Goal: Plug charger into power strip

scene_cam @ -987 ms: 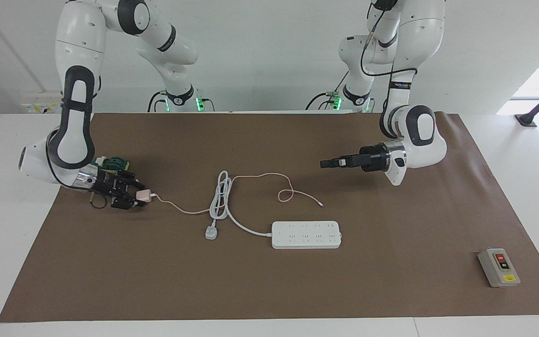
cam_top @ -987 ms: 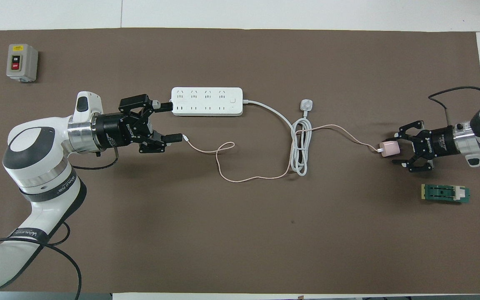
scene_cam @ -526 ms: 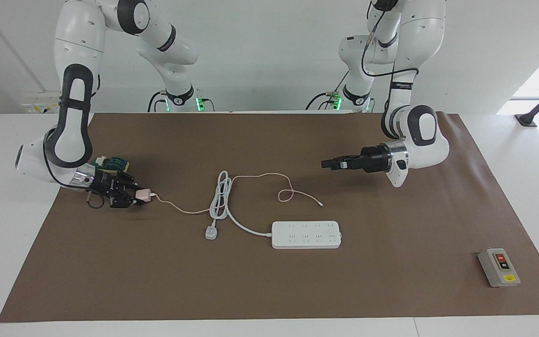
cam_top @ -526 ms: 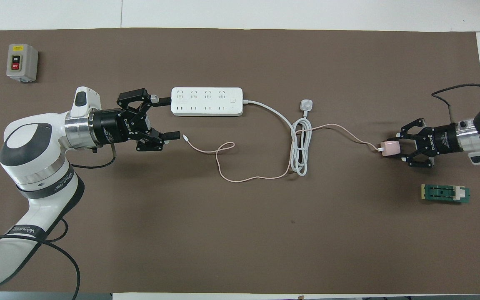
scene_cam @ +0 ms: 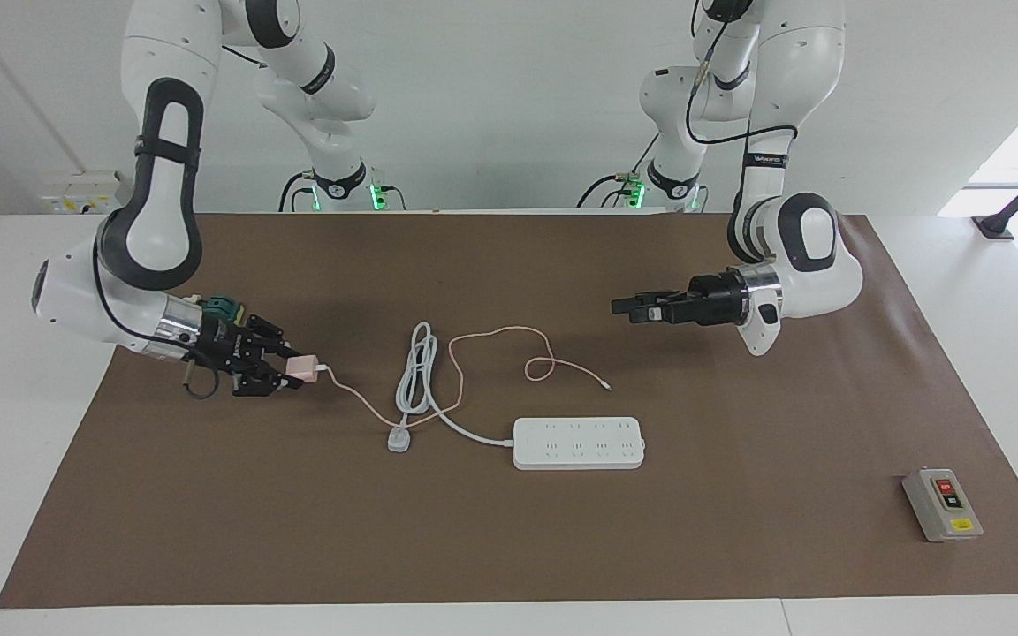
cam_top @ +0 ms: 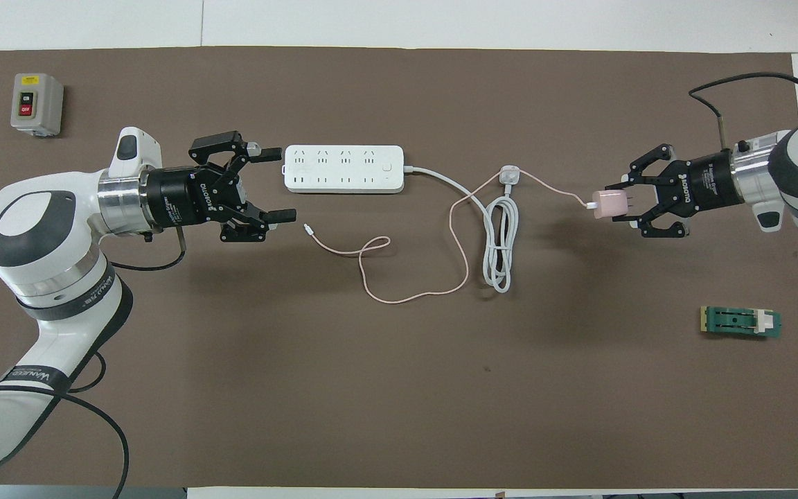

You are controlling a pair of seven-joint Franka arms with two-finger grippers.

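The pale pink charger point(scene_cam: 303, 367) point(cam_top: 607, 204) is up off the brown mat near the right arm's end, with my right gripper point(scene_cam: 291, 374) point(cam_top: 617, 205) shut on it. Its thin pink cable point(cam_top: 406, 296) trails over the white plug point(cam_top: 510, 174) and loops across the mat. The white power strip point(scene_cam: 578, 442) point(cam_top: 343, 168) lies flat mid-table, sockets up. My left gripper point(scene_cam: 622, 308) point(cam_top: 280, 184) hangs open and empty over the mat, by the end of the strip toward the left arm's end.
The strip's thick white cord point(cam_top: 499, 242) is coiled between the strip and the charger. A grey box with red and black buttons point(scene_cam: 942, 505) point(cam_top: 37, 104) sits at the left arm's end. A small green part point(cam_top: 740, 322) lies near the right arm.
My right gripper has closed on the charger, lifted it and carried it toward the strip, dragging the cable over the white plug. The left gripper has barely moved.
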